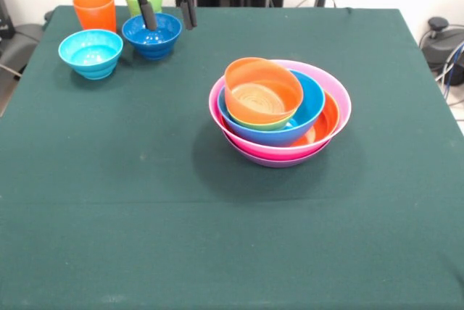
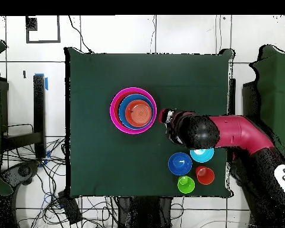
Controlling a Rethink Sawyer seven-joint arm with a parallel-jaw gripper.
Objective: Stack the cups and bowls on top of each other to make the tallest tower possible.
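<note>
Two fingers of the empty, open end effector [image 1: 167,14] hang at upper left between the tower and the dark blue bowl [image 1: 151,34]; the tower [image 1: 280,111] sits mid-worktop, well apart from that bowl.

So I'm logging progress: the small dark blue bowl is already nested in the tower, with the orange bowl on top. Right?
Not quite. The front view shows the small dark blue bowl on the table by the cups, not in the tower. The orange bowl does sit on top.
</note>
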